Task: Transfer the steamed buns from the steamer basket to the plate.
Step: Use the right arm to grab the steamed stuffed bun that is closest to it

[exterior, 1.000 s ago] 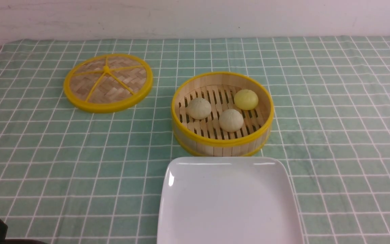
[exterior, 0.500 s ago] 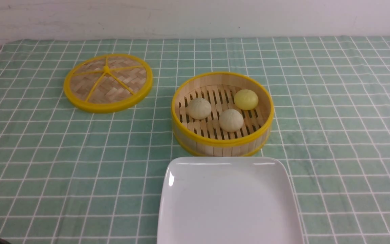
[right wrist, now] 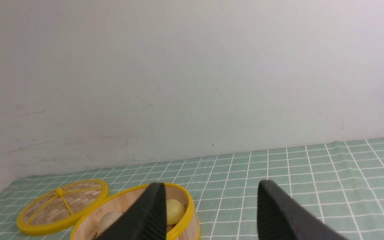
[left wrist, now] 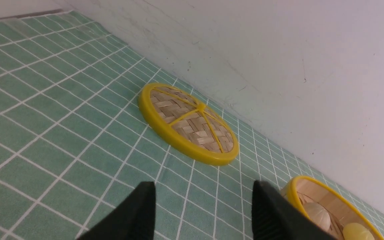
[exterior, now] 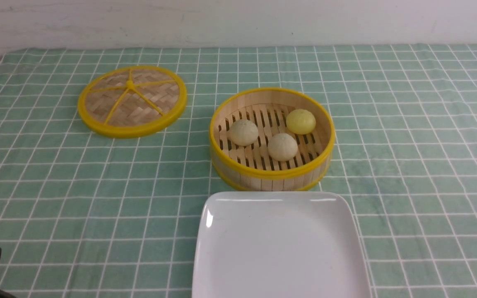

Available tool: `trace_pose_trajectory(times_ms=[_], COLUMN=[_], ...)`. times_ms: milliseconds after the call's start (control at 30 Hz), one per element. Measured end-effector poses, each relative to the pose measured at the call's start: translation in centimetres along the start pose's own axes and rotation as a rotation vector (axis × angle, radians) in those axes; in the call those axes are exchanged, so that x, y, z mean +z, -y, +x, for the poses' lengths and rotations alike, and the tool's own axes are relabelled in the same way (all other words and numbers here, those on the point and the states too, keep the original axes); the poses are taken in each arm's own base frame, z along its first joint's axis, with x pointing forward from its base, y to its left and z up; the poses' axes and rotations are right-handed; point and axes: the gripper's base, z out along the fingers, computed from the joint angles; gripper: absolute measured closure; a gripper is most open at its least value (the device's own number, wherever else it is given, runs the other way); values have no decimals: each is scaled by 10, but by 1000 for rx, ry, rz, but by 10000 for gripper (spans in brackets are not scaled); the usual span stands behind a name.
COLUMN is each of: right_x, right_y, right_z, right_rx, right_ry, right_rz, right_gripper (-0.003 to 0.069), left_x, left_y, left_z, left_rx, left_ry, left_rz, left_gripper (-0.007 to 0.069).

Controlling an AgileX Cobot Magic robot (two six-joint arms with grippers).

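Left wrist view shows the left gripper (left wrist: 202,185) with its jaws wide and empty over the checked cloth (left wrist: 45,126). The steamer basket (left wrist: 290,190) lies off at about 3 o'clock of the fingers, and the lid (left wrist: 165,130) is ahead at 12. The right gripper (right wrist: 212,184) is also spread with nothing between its jaws, and the basket sits low behind its left finger at 8 to 9 o'clock, so the right arm looks better aimed. In the front view all three steamed buns (exterior: 282,146) rest on the basket floor. They are round, so no grasp axis matters. The bare plate (exterior: 280,248) lies at 6 o'clock of the basket. Compared with a second ago, only the left gripper's dark tip in the corner has shifted.
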Motion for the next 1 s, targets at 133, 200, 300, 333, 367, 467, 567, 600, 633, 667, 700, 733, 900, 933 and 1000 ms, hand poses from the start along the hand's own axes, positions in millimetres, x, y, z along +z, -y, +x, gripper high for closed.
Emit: trace_pose_trajectory(times_ms=[133,200,300,333,367,467,567,600,633,667,700,733,900,933,1000], right_x=[0,0,0,0,0,-2,-2,-1,1,2,6,9,40,47,69], right_y=[0,0,-1,-2,-2,-4,-7,-8,-9,-10,-13,-16,-29,-31,-38], right_z=[1,1,3,5,7,14,13,10,7,5,-3,-11,-48,-53,-66], right_rx=[0,6,62,87,106,127,99,77,56,44,3,-26,-131,-157,-205], right_ry=[-11,-13,-33,-53,-76,-184,-266,-285,-299,-304,-322,-330,-396,-415,-475], right_rz=[1,-1,-12,-16,-19,-24,-28,-33,-36,-39,-50,-60,-121,-137,-185], right_gripper=[315,333,349,351,353,354,354,354,354,354,354,353,331,326,317], left_x=[0,0,0,0,0,-2,-4,-5,-5,-5,-7,-8,-17,-19,-20], left_y=[0,0,-1,-2,-2,2,9,12,14,14,18,21,35,37,45], left_z=[1,1,3,5,7,3,-8,-11,-14,-14,-20,-23,-40,-42,-50], left_rx=[1,-4,-34,-43,-45,-19,7,9,10,10,14,24,123,133,146], left_ry=[-9,-12,-36,-56,-80,-108,-82,-72,-65,-63,-60,-62,-83,-92,-115], left_rz=[-4,-5,-14,-22,-31,-34,-11,-3,2,4,11,14,33,36,48], left_gripper=[98,80,76,75,75,78,78,78,78,78,78,78,80,80,80])
